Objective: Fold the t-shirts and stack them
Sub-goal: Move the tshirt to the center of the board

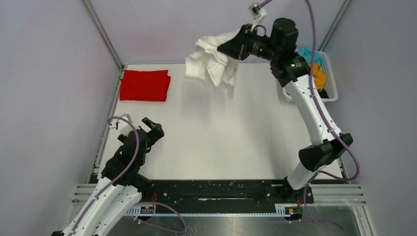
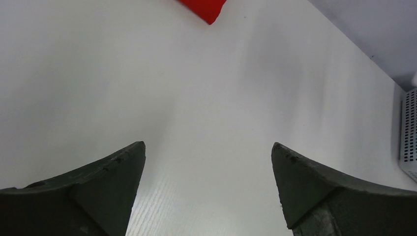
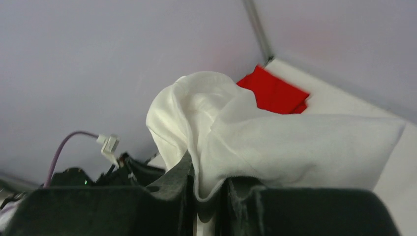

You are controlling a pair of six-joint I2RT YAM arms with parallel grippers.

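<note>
white t-shirt (image 1: 211, 61) is hanging bunched over the desk (image 1: 221, 142), and my right claw (image 1: 230, 48) is clenching it. my left claw (image 1: 153, 127) is hovering released, grasping nothing.

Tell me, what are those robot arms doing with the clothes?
The right claw is shut on a crumpled white t-shirt, held up over the far side of the table. The left claw hangs open and empty near the front. A red t-shirt lies folded in the far left corner, and other shirts sit in the basket.
</note>
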